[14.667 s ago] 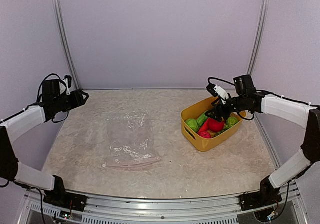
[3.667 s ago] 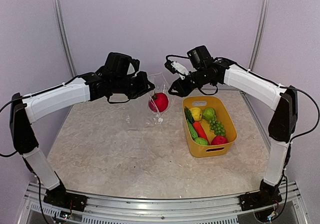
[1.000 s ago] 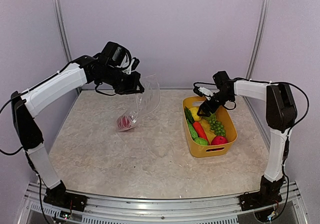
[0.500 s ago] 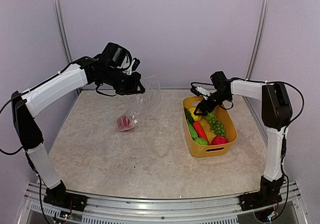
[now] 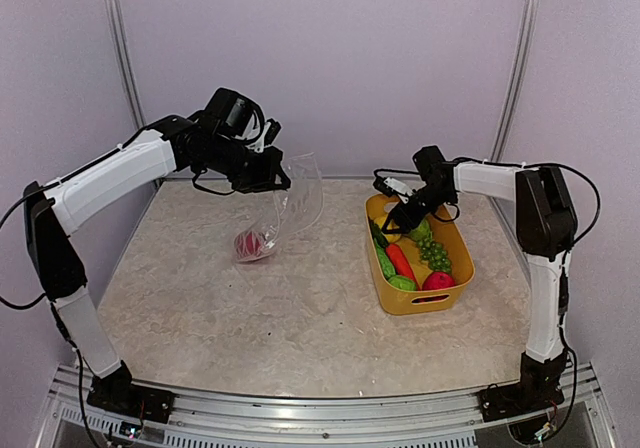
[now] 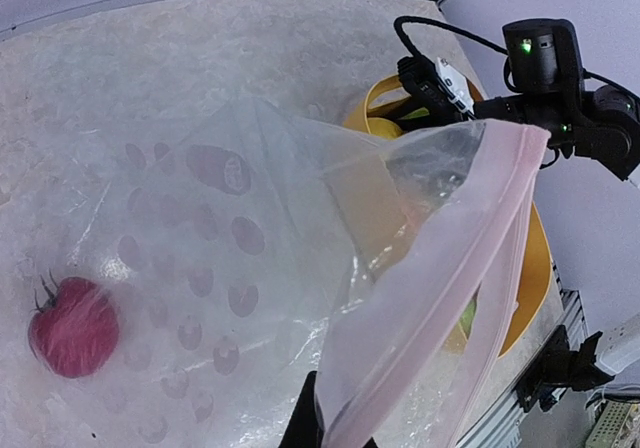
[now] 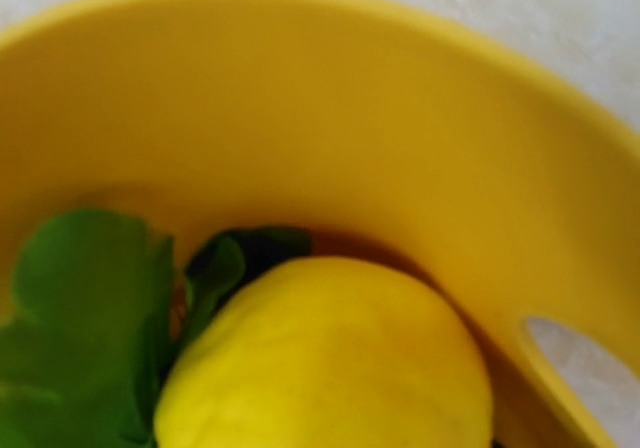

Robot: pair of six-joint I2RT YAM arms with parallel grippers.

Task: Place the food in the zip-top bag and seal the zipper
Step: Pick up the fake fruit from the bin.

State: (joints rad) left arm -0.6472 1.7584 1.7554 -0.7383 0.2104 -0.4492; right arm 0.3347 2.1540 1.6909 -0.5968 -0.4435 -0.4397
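My left gripper point(image 5: 272, 176) is held up over the table's left half, shut on the mouth edge of the zip-top bag point(image 5: 290, 203). The bag hangs open and holds one red round fruit point(image 5: 248, 244). In the left wrist view, the pinkish zipper point(image 6: 455, 268) runs up from my left gripper point(image 6: 325, 423), and the red fruit point(image 6: 72, 326) lies low in the bag point(image 6: 230, 258). My right gripper point(image 5: 398, 218) is down in the far end of the yellow basket point(image 5: 462, 264), at a yellow round fruit point(image 7: 330, 358); its fingers do not show.
The basket also holds a cucumber point(image 5: 385, 261), a carrot point(image 5: 400, 260), green grapes point(image 5: 435, 253), a green round fruit point(image 5: 420, 230) and a red round fruit point(image 5: 437, 281). The basket wall point(image 7: 300, 98) curves close behind the yellow fruit. Metal posts stand at the back corners.
My right gripper has slid a little left and lower, into the basket's far end over the yellow fruit. The left arm and the bag have hardly moved in the last second.
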